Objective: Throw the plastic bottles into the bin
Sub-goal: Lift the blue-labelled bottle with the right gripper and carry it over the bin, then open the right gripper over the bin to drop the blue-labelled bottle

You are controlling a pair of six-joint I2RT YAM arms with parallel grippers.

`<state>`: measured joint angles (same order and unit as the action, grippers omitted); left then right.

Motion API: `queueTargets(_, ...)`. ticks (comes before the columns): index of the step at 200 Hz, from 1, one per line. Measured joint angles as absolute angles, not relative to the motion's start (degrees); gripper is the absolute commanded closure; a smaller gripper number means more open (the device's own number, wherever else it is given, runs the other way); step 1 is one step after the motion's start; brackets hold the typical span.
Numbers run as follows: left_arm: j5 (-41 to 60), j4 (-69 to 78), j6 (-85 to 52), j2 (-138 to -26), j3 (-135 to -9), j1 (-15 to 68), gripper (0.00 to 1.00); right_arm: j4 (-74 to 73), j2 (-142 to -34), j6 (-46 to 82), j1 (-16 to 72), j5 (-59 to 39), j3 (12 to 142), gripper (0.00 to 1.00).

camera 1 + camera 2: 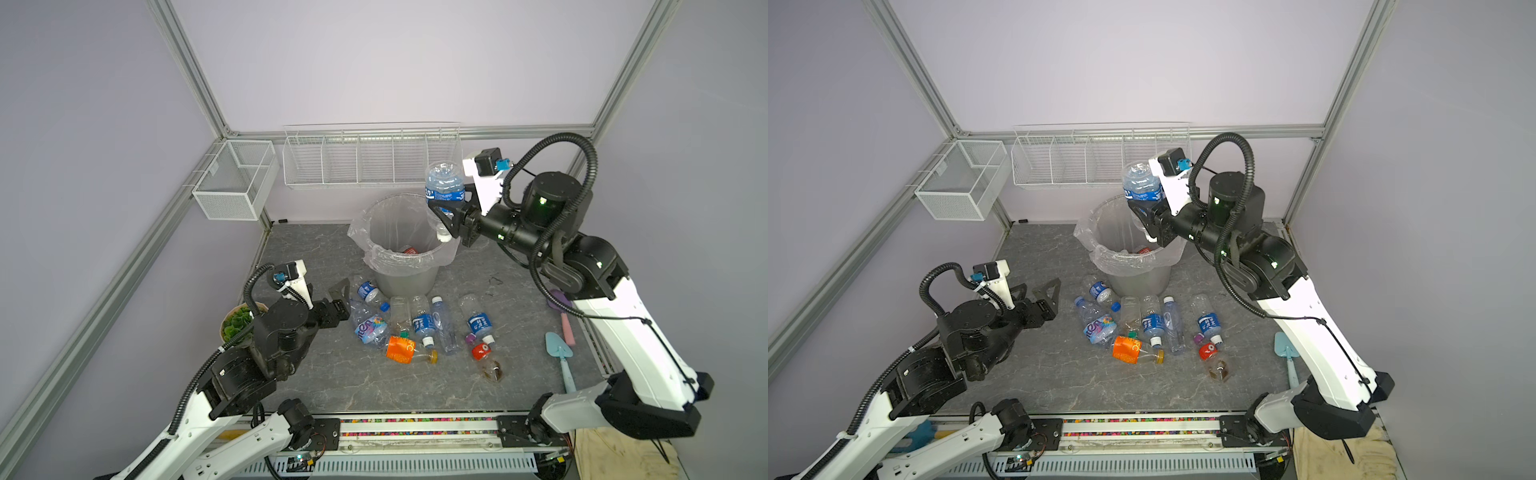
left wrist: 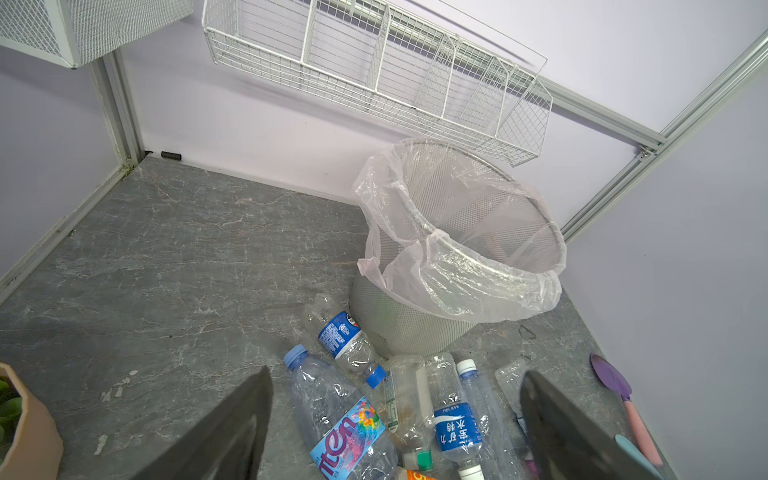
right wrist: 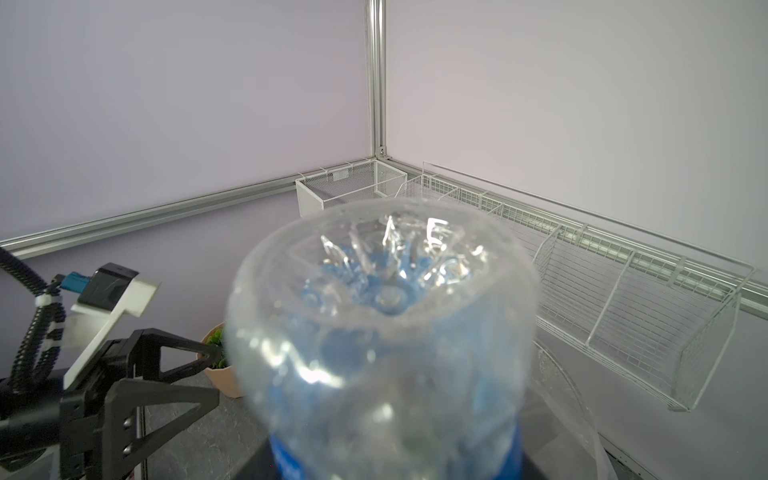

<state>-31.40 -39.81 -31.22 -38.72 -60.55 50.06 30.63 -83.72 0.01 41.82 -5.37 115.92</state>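
Note:
My right gripper [image 1: 448,210] [image 1: 1145,208] is shut on a clear plastic bottle [image 1: 444,187] [image 1: 1141,183] with a blue label. It holds the bottle cap down, over the right rim of the bin [image 1: 405,282] [image 1: 1138,282]. In the right wrist view the bottle's base [image 3: 382,332] hides the jaws. The bin is a grey mesh bucket [image 2: 415,332] lined with a clear bag, and a few bottles lie inside. Several more bottles [image 1: 399,324] [image 1: 1129,328] [image 2: 345,424] lie on the table in front of it. My left gripper [image 1: 326,297] [image 1: 1034,293] [image 2: 395,432] hangs open and empty at their left edge.
A long white wire basket [image 1: 370,158] hangs on the back wall and a white mesh box [image 1: 232,183] on the left wall. A potted plant [image 1: 237,322] stands beside the left arm. A light blue trowel [image 1: 561,357] and a purple and pink tool [image 1: 565,320] lie at the right.

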Motion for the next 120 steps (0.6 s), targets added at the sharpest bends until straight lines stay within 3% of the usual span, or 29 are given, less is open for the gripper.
queueTargets(40,-31.1,-41.0,-32.3,-37.6,-60.6,50.1,0.09,29.0,-91.1,2.5,38.6,-7.6,120.4,0.92)
queueTargets(64,-30.7,-41.5,-32.8,-37.4,-60.6,50.1,0.09,28.0,-96.7,3.4,37.5,-7.4,121.4,0.73)
queueTargets(70,-30.6,-41.5,-32.9,-37.4,-60.6,50.1,0.09,28.9,-98.4,3.5,37.3,-7.2,122.8,0.58)
queueTargets(72,-30.5,-41.5,-32.9,-37.4,-60.6,50.1,0.09,29.2,-99.7,3.4,37.3,-7.0,123.5,0.5)
queueTargets(74,-30.5,-41.5,-32.9,-37.4,-60.6,50.1,0.09,29.8,-100.6,3.4,37.2,-6.9,124.4,0.35)
queueTargets(75,-30.5,-41.5,-32.9,-37.4,-60.6,50.1,0.09,29.8,-100.6,3.4,37.2,-6.9,124.4,0.35)
queueTargets(79,-30.3,-41.5,-33.0,-37.4,-60.6,50.1,0.09,31.3,-103.0,3.6,37.2,-6.6,126.7,0.17)
queueTargets(80,-30.3,-41.5,-33.0,-37.4,-60.6,50.1,0.09,31.7,-103.4,3.5,37.2,-6.4,127.2,0.06)
queueTargets(82,-30.3,-41.5,-33.0,-37.4,-60.6,50.1,0.09,32.1,-103.9,3.5,37.1,-6.3,127.8,0.02)
queueTargets(87,-30.1,-41.6,-33.0,-37.4,-60.6,50.1,0.09,36.1,-107.7,3.4,37.1,-5.6,133.0,0.11)
queueTargets(102,-29.9,-41.9,-33.3,-37.4,-60.6,50.1,0.1,41.2,-114.7,3.6,37.0,-3.9,142.0,0.12)
queueTargets(120,-29.9,-42.2,-33.4,-37.4,-60.6,50.1,0.09,43.3,-113.6,3.7,37.1,-1.5,139.5,0.12)
